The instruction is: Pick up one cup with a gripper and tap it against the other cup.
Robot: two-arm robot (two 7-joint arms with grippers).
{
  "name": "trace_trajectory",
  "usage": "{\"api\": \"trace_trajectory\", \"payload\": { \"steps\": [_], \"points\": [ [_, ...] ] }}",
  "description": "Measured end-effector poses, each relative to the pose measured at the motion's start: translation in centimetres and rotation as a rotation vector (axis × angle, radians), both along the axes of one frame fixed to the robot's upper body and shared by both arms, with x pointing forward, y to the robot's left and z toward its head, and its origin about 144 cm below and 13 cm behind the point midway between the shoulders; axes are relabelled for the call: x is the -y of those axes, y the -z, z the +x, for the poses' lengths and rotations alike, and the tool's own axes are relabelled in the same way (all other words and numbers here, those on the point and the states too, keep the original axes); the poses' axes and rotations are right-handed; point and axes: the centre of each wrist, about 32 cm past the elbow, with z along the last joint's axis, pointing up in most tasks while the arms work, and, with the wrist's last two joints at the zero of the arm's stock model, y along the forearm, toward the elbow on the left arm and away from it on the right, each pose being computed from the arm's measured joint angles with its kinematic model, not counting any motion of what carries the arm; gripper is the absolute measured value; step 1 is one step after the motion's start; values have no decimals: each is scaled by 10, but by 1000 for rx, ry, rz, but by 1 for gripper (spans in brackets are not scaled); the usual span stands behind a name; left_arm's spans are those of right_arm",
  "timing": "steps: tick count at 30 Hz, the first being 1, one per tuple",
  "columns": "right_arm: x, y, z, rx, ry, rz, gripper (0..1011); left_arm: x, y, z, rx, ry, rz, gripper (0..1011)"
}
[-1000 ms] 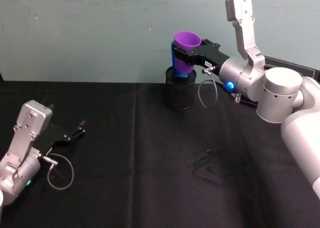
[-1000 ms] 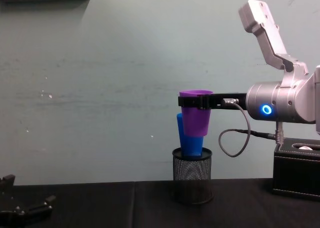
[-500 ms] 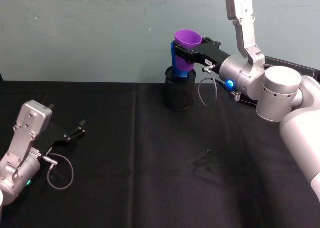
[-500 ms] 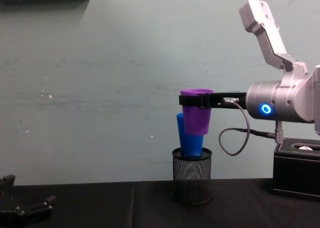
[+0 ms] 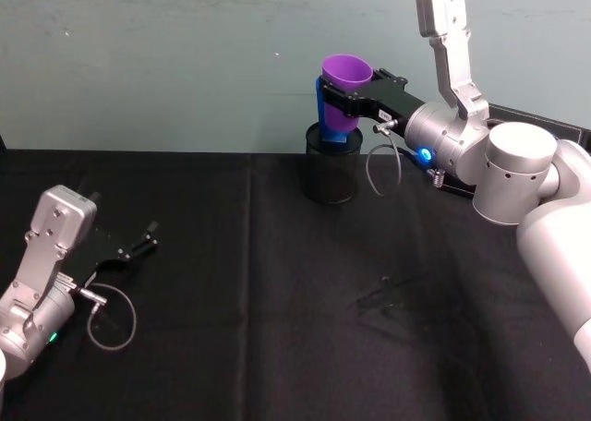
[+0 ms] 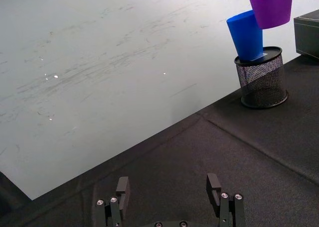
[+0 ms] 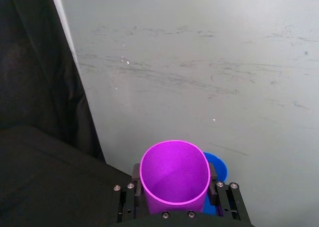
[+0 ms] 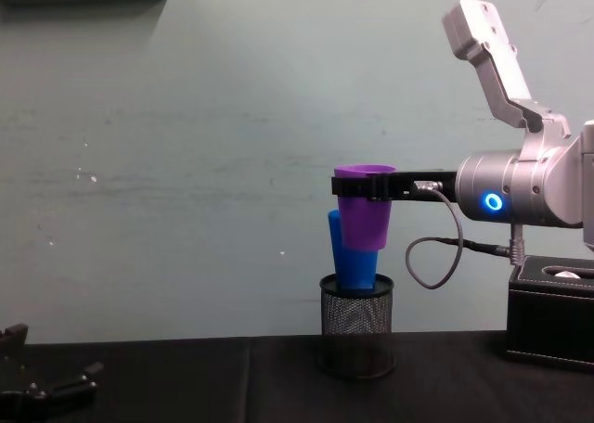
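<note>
The right pincer [image 8: 364, 188] is closed on the purple cup [image 8: 364, 226], gripping it just under the rim. It holds the cup up in the air, standing straight with its open mouth up. The cup hangs over the far edge of the bench [image 5: 277, 347], a little right of the middle.

The blue cup [image 8: 345, 261] sits on an upturned black mesh pot [image 8: 356, 326] that stands on the bench at that same far edge. Its mouth is up too, and it stands upright. It is lower than the purple cup and on the robot's left of it. In the chest view the 2 cups overlap, the bottom of the purple one over the top of the blue one. They are touching or just beside each other; I cannot tell which.

The left pincer [image 5: 140, 238] lies low near the left edge of the bench, well apart from both cups. Its 2 fingers are spread open with nothing between them. The right arm is much nearer, so the tap is its job.

I think the tap is happening now or is 1 tiny push away. If there is a gap, the purple cup needs to go sideways to the left, into the blue cup's side. A hard push could tip the blue cup off the pot.
</note>
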Motion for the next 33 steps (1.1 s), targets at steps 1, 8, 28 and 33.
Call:
{"api": "trace_trajectory", "payload": {
  "steps": [1,8,28,33],
  "points": [
    [0,0,0,0,0,0,726,0,0,0,0,0,0,1011],
    [0,0,0,-1,-1,0,726,0,0,0,0,0,0,1011],
    [-4,-4,9,8,10,2,726,0,0,0,0,0,0,1011],
    [-3,-4,8,9,10,4,728,0,0,0,0,0,0,1011]
  ]
}}
